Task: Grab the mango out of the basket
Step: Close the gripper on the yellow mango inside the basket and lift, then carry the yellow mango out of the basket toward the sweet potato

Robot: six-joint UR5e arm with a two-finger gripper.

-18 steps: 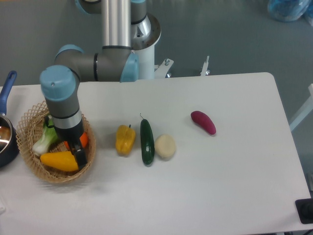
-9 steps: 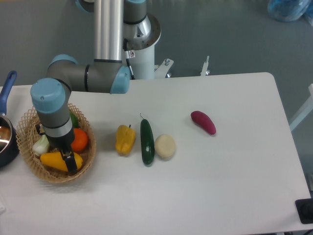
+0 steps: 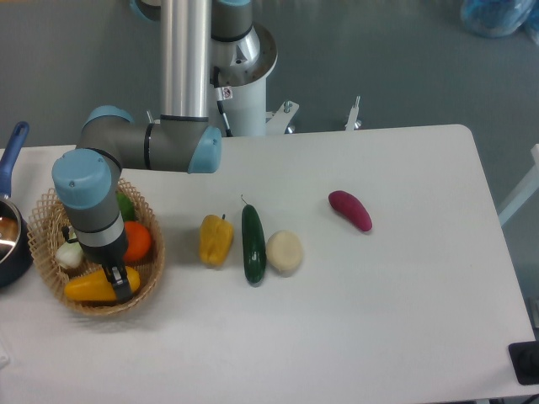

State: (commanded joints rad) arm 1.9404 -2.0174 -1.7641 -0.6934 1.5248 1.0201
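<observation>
The mango (image 3: pixel 88 288), a yellow-orange oval, lies at the front of the round wicker basket (image 3: pixel 50 220) on the table's left side. My gripper (image 3: pixel 120 283) points down into the basket, with its dark fingers on either side of the mango's right end and closed against it. The mango still rests low in the basket. The grey wrist above hides part of the basket's middle.
The basket also holds an orange (image 3: pixel 137 241), a green vegetable (image 3: pixel 126 206) and a pale bulb (image 3: pixel 69 254). A blue-handled pot (image 3: pixel 10 244) stands at the left edge. A yellow bell pepper (image 3: pixel 216 239), cucumber (image 3: pixel 253 244), pale potato (image 3: pixel 285 252) and purple sweet potato (image 3: pixel 349 210) lie to the right.
The gripper moved left and down from the basket's right side onto the mango. The mango has tipped, so that its right end is now higher than its left.
</observation>
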